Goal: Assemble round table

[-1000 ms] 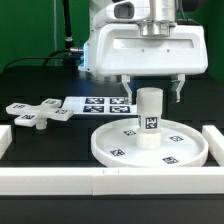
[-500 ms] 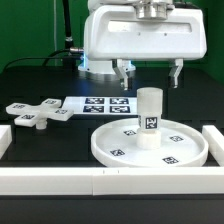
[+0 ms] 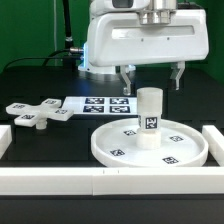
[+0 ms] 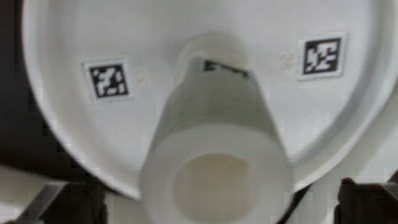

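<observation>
The large round rimmed disc (image 3: 150, 146) lies on the table at the exterior view's right. The short cylinder leg (image 3: 149, 117) stands upright on its middle. The cross-shaped piece (image 3: 38, 113) lies at the exterior view's left. My gripper (image 3: 150, 77) hangs open and empty just above the leg's top, one finger on each side. In the wrist view I look straight down on the leg (image 4: 217, 150) and the disc (image 4: 107, 40); my dark fingertips (image 4: 45, 200) show at the edge, apart.
The marker board (image 3: 100, 104) lies between the cross and the disc. Long white border blocks (image 3: 100, 182) run along the front, with short ends (image 3: 214, 138) at each side. Cables hang at the back left.
The gripper rose from around the leg's top one second ago to just above it. The leg stays standing on the disc.
</observation>
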